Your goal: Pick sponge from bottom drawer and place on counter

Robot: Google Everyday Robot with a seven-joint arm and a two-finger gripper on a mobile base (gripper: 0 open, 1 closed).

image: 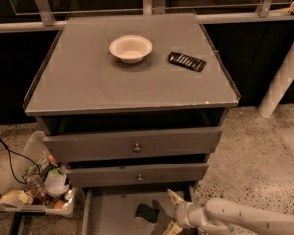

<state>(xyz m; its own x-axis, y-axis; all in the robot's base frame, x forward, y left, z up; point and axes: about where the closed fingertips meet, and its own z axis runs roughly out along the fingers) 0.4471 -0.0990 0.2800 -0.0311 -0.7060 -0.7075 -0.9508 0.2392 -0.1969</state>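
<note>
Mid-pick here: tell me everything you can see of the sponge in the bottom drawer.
The sponge is small and roughly rectangular, dark green scrub face up, with a thin pale yellow layer showing along its lower edge. It lies flat on the grey floor of the open bottom drawer, right of the middle and apart from the side walls. The gripper sits just to its right, fingers open toward it; whether they touch it cannot be told.

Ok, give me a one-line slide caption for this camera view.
Open gripper in the bottom drawer, beside the sponge; bowl and black ridged object on the counter.
</note>
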